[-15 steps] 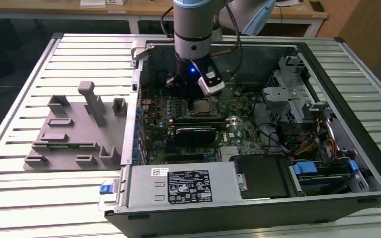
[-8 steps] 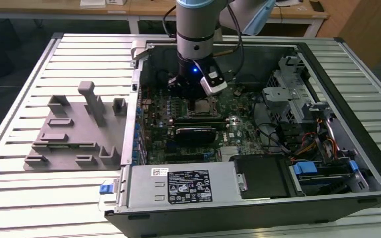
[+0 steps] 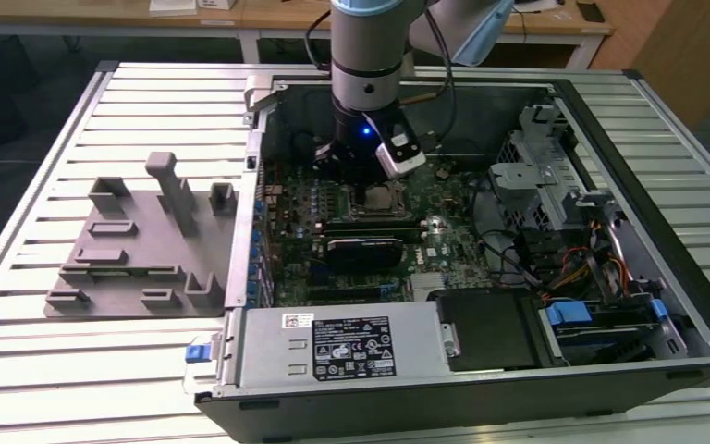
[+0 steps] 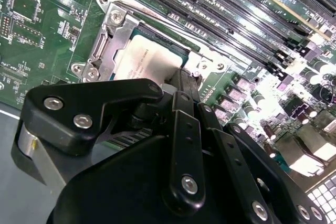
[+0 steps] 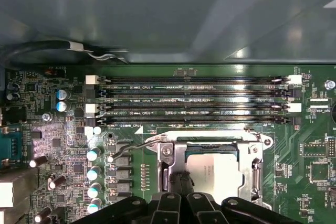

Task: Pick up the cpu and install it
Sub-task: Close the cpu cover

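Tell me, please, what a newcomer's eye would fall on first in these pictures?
First, the robot arm reaches down into an open computer case that stands on the slatted table. In the first wrist view the silver cpu shines inside its metal socket frame, with the black gripper right at its edge. A grey moulded fixture lies on the table at the exterior view's left.

Pale slatted table (image 3: 29,277) (metal, ribbed); light wooden desks (image 3: 108,20) behind, dark floor (image 3: 34,74) between.
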Controlling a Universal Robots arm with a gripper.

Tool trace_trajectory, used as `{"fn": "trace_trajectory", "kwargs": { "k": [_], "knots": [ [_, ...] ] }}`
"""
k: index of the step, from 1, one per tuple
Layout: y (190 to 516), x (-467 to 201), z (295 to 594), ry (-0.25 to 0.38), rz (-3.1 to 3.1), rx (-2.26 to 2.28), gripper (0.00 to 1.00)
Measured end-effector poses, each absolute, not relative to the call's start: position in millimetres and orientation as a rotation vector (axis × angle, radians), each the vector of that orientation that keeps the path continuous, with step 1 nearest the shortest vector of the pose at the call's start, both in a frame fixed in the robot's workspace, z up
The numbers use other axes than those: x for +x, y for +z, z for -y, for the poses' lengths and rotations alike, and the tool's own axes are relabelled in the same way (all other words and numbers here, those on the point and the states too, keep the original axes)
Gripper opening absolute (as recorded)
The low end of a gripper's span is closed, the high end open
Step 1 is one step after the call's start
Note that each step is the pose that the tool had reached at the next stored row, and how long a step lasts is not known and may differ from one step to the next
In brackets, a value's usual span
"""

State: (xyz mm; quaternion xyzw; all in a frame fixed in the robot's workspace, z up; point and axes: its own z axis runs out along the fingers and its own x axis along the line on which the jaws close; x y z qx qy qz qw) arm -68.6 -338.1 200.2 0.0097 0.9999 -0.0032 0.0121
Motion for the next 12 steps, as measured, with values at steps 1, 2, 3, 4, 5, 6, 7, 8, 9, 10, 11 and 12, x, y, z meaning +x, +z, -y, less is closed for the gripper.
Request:
{"fn": "trace_trajectory", "kwargs": {
  "k": [1, 2, 3, 4, 5, 6, 7, 8, 9, 10, 11, 12],
  "knots": [
    [200.2, -68.6, 338.1, -0.01, -3.117, 0.03, 0.11],
    [200.6, -68.5, 338.1, -0.01, -3.117, 0.03, 0.11],
    [201.3, -68.5, 338.1, -0.01, -3.117, 0.03, 0.11],
    [202.4, -68.5, 338.1, -0.01, -3.117, 0.03, 0.11],
    [203.7, -68.5, 338.1, -0.01, -3.117, 0.03, 0.11],
    [205.2, -68.5, 338.1, -0.01, -3.117, 0.03, 0.11],
    [206.8, -68.5, 338.1, -0.01, -3.117, 0.03, 0.11],
    [208.9, -68.5, 338.1, -0.01, -3.117, 0.03, 0.11],
    [211.3, -68.5, 338.1, -0.01, -3.117, 0.03, 0.11],
    [213.6, -68.5, 338.1, -0.01, -3.117, 0.03, 0.11],
    [215.8, -68.6, 338.1, -0.01, -3.117, 0.03, 0.11],
    [218.1, -68.6, 338.1, -0.01, -3.117, 0.03, 0.11]
  ]
}}
